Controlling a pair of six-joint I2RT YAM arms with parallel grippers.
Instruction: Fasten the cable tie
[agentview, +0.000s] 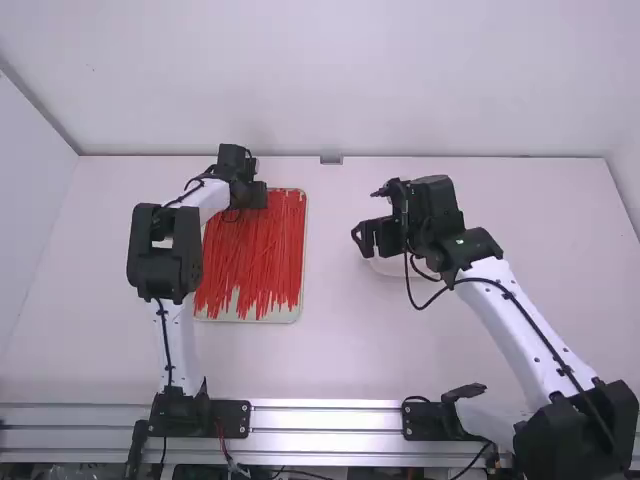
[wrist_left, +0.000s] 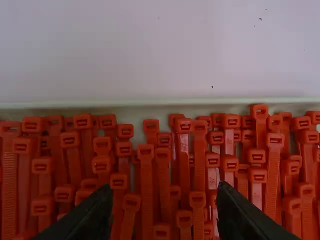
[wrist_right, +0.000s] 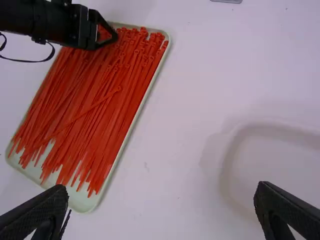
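Stock: red cable ties (agentview: 250, 255) heaped lengthwise on 1 pale tray (agentview: 246, 319), left of centre in the high view, with their heads toward the upper edge. The left gripper (agentview: 250, 195) is at the tray's upper end, its 2 fingers spread apart just above the tie heads and gripping nothing. The right gripper (agentview: 367, 215), right of centre, hangs over a white container (agentview: 385, 268), well apart from the tray, its fingers wide apart and empty.
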